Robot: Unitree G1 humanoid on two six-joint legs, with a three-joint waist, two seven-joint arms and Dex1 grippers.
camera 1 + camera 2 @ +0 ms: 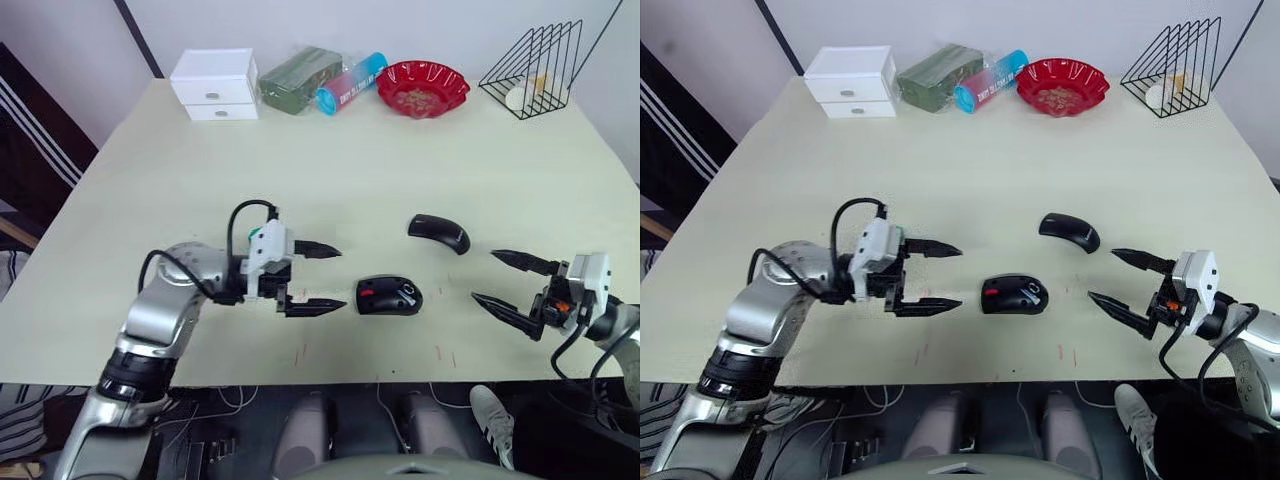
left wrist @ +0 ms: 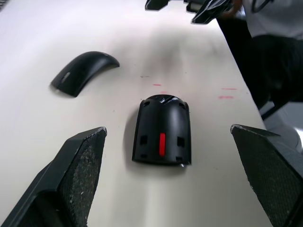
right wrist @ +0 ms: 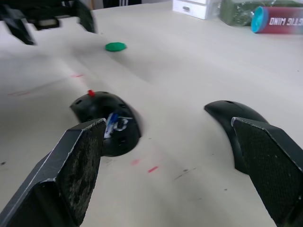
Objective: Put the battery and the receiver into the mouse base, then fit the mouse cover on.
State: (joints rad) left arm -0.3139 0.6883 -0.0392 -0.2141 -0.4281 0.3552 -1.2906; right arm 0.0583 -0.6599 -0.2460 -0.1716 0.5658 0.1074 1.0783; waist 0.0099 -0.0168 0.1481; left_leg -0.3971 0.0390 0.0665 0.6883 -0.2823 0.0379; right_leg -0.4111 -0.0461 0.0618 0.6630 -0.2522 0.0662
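The black mouse base (image 1: 390, 296) lies near the table's front edge, with a red patch on it. In the right wrist view a white-and-blue battery (image 3: 112, 124) lies inside the mouse base (image 3: 106, 120). The glossy black mouse cover (image 1: 440, 232) rests on the table behind and to the right of the base, apart from it. My left gripper (image 1: 325, 277) is open just left of the base, its fingers pointing at it, holding nothing. My right gripper (image 1: 487, 276) is open to the right of the base, also holding nothing. The receiver is hidden or out of view.
Along the table's far edge stand a white drawer box (image 1: 213, 83), a green packet (image 1: 300, 78), a blue-and-pink tube (image 1: 350, 84), a red bowl (image 1: 422, 87) and a black wire rack (image 1: 535, 68). A green disc (image 3: 115, 46) lies beyond the base near my left gripper.
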